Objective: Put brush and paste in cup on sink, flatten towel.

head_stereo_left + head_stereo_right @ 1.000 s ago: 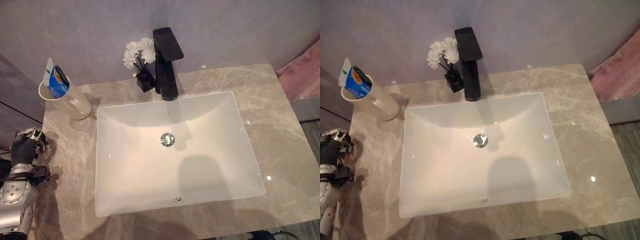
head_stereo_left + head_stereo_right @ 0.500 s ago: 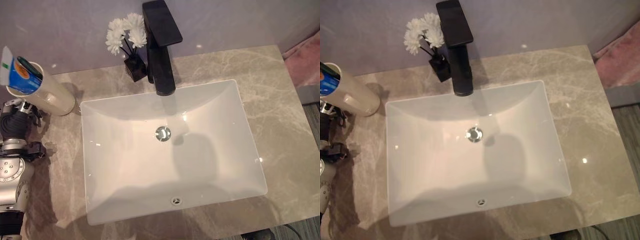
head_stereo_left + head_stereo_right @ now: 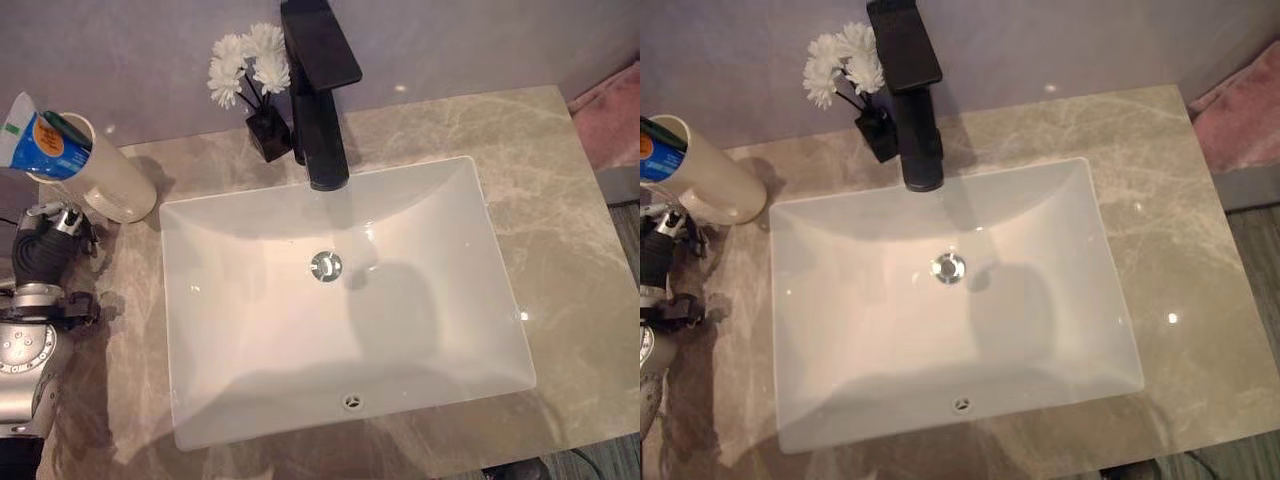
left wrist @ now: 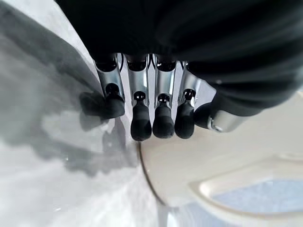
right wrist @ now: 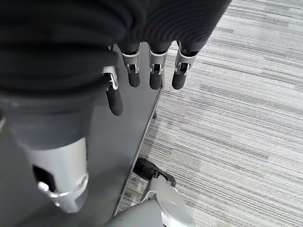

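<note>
cream cup [image 3: 110, 180] beside left hand [image 3: 45, 245], fingers [image 4: 141, 124] relaxed, holding nothing

The counter [image 3: 520, 190] looks like polished grey-beige marble, veined and glossy, with small light glints. The sink [image 3: 200, 330] is smooth, glossy white ceramic, its drain [image 3: 326, 265] shiny metal. The faucet [image 3: 322, 90] has a matt black finish. The cup [image 3: 115, 185] is smooth cream, lightly glossy. The towel [image 3: 1245, 115] is pink, fuzzy cloth. The floor [image 5: 236, 118] is ribbed grey carpet.
</note>
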Available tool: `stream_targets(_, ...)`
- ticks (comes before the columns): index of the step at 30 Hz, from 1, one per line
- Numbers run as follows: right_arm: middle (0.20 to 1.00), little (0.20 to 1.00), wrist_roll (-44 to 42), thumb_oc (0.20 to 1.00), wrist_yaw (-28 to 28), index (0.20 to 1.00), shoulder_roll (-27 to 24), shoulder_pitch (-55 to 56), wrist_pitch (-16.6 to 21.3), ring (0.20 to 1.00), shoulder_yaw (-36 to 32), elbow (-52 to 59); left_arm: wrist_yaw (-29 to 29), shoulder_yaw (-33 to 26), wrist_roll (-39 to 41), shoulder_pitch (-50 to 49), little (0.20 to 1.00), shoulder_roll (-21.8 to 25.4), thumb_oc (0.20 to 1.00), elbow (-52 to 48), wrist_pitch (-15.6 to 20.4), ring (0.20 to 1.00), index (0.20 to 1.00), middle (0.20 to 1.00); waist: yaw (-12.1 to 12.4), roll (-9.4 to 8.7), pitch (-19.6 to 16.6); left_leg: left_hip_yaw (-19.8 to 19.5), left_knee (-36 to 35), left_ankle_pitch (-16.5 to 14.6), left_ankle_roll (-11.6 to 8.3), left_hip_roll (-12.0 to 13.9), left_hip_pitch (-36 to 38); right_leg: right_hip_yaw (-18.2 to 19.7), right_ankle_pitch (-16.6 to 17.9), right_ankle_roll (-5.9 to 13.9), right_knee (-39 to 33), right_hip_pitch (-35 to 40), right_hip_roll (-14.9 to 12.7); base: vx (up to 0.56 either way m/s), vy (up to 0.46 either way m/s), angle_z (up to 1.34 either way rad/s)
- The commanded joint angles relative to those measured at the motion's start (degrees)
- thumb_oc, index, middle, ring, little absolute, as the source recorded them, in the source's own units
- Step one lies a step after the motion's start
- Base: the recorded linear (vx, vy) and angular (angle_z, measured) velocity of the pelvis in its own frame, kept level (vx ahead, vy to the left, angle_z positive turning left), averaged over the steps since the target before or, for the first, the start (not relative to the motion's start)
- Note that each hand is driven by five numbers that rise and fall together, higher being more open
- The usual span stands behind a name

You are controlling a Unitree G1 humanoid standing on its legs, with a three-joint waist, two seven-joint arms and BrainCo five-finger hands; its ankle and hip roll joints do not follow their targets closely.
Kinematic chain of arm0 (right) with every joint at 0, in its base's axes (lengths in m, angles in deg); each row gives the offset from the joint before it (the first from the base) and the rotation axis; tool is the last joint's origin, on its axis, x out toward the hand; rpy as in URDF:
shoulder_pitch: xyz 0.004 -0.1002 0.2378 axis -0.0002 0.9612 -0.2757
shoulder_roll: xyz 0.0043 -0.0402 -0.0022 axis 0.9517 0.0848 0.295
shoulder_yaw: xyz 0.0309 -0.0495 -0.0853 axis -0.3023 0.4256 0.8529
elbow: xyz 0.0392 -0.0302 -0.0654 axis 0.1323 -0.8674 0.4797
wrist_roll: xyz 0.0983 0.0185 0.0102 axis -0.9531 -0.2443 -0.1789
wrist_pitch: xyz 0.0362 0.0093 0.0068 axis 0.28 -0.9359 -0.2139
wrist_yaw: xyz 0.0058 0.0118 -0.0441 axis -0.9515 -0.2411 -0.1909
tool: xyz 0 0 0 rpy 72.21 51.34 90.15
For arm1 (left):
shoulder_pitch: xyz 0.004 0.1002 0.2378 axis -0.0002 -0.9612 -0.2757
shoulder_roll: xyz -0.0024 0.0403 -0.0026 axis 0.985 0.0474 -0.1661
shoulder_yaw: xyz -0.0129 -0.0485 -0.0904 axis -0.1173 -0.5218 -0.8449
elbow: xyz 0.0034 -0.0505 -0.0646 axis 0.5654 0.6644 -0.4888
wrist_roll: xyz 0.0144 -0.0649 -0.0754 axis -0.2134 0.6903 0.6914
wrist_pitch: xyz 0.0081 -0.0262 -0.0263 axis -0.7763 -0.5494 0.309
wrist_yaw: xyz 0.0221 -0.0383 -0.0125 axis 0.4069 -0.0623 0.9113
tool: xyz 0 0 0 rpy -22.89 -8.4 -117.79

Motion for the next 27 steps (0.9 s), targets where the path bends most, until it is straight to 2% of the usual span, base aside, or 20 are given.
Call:
stream_targets(1,1.000,1.000,-0.28,1.000,-0.11,1.000,-2.24,-2.27,2.82,1.000,0.03,0.29,-1.01,-2.22,-2.35,-2.47,0.200,-1.41,0.200,1.40,-0.14,0.200,0.200,0.200,0.21,-0.50,-2.65,-1.71,0.27,-0.22,0.16,-2.67,1.38,-0.20,-6.26,2.82,1.55,5.40,-1.31,0.00,0.000,0.00)
stream_targets(10,1.000,1.000,0.04,1.000,-0.64,1.000,-2.51,-2.50,3.00,1.000,0.00,-0.18,-3.26,-2.92,-1.46,-6.15,0.200,-2.96,0.200,-1.84,0.58,0.200,0.200,0.200,0.96,-0.65,-3.40,-2.81,0.16,0.01,0.00,-2.66,1.86,-1.62,-6.44,2.59,0.81,6.94,-1.28,-0.02,-0.013,0.09)
stream_targets(19,1.000,1.000,-0.87,1.000,-0.09,1.000,-2.97,-2.92,3.26,1.000,0.81,0.51,-1.57,-0.78,-0.91,-0.07,0.200,0.34,0.200,-1.21,1.18,0.200,0.200,0.200,0.19,-1.18,-1.08,-2.80,0.15,0.90,-0.22,-2.33,-1.02,-1.69,-5.84,2.43,2.05,3.35,-0.69,-0.05,-0.012,0.01)
stream_targets(27,1.000,1.000,-1.46,1.000,0.04,1.000,-3.10,-3.10,3.26,1.000,1.34,0.05,-1.39,4.22,-1.15,4.23,0.200,-1.10,0.200,0.81,1.17,0.200,0.200,0.200,-0.39,-0.75,-0.46,-2.65,0.15,0.94,-0.24,-2.35,-2.43,-1.22,-5.44,2.69,2.26,1.61,-0.75,-0.01,-0.001,0.00)
